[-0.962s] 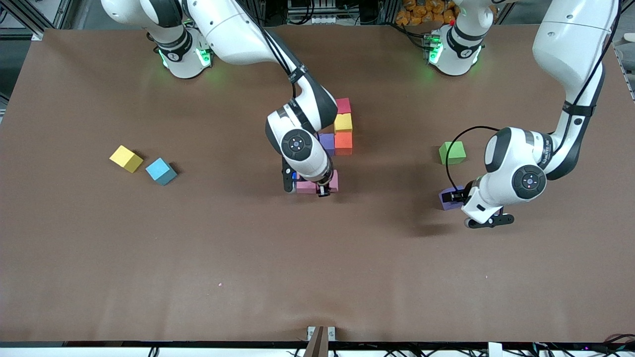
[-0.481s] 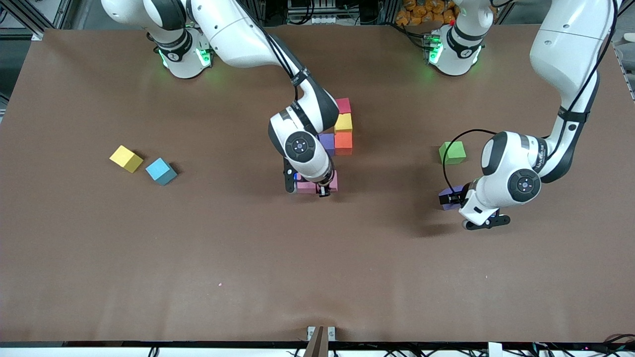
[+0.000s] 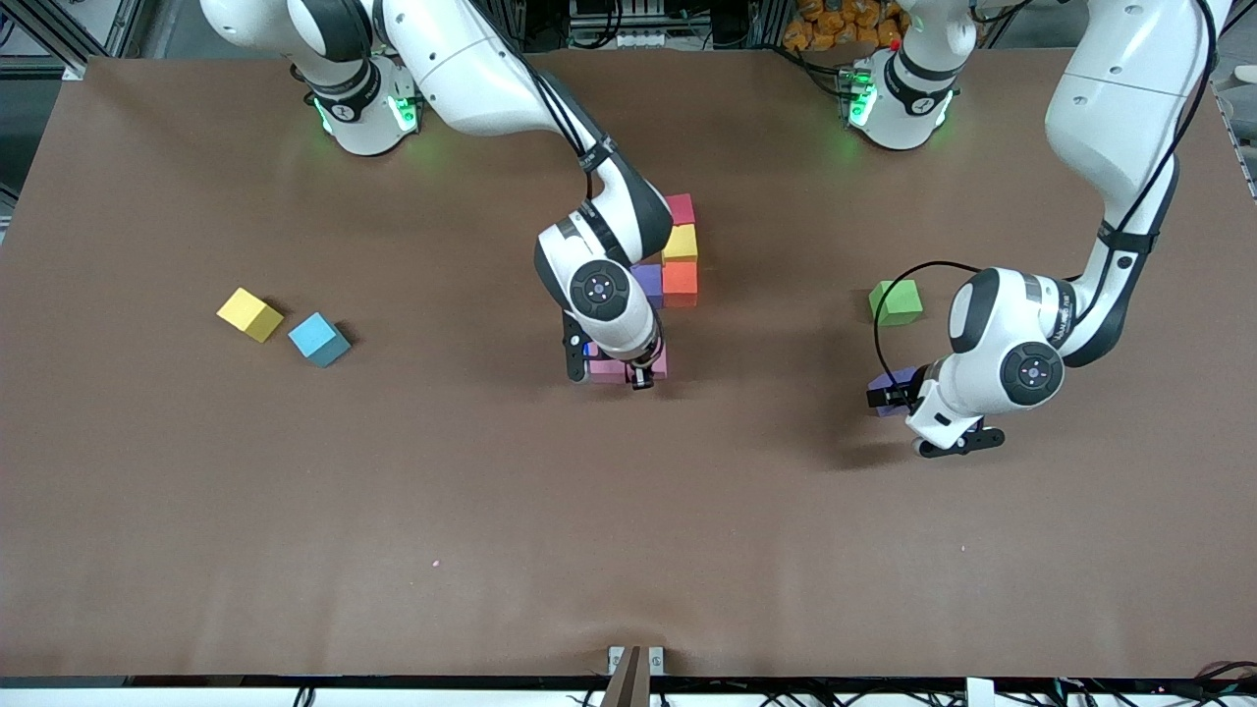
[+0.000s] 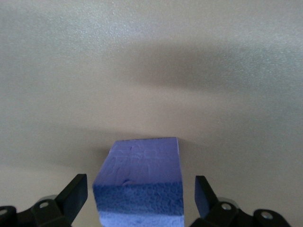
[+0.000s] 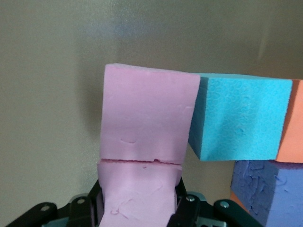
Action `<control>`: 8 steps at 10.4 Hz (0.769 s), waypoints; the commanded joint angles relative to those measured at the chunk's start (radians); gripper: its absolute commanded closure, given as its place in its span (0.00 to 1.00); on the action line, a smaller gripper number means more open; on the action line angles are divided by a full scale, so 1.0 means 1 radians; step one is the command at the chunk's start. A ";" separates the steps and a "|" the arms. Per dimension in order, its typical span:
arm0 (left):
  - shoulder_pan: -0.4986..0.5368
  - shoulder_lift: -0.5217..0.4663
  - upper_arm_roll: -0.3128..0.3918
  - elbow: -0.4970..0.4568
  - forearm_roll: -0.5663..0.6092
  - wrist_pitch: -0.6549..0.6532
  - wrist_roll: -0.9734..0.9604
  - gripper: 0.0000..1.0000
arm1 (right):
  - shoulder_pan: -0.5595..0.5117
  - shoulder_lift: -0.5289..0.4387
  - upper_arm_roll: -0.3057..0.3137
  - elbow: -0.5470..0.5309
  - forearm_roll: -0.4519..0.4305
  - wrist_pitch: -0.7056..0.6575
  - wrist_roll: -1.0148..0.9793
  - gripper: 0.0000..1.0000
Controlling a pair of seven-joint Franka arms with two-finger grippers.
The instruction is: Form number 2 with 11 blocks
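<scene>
front view, right tool (image 3: 628, 376) clamped on pink cube (image 3: 609, 370) at the number 2 (image 3: 666, 270), left tool (image 3: 899, 393) wide around purple cube (image 4: 139, 182) on tabletop (image 3: 491, 491)

No word, number, brand or sign can be read in any of the three views. There is a faint grey marking on the left arm's forearm link (image 3: 1064, 312) in the front view, but its letters cannot be made out. The foam cubes and the table carry no print.
</scene>
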 commanded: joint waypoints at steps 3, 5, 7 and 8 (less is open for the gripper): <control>0.003 0.008 -0.007 0.001 0.005 0.015 -0.038 0.30 | 0.010 0.024 -0.004 0.025 -0.025 0.000 0.032 0.12; -0.003 0.007 -0.007 0.005 0.005 0.015 -0.110 0.47 | 0.010 0.022 -0.004 0.025 -0.046 -0.002 0.029 0.00; -0.006 -0.001 -0.009 0.008 0.005 0.015 -0.182 0.50 | 0.011 0.016 -0.004 0.027 -0.050 -0.011 0.029 0.00; -0.009 -0.002 -0.012 0.016 0.005 0.014 -0.235 0.50 | 0.010 0.009 -0.004 0.030 -0.048 -0.014 0.027 0.00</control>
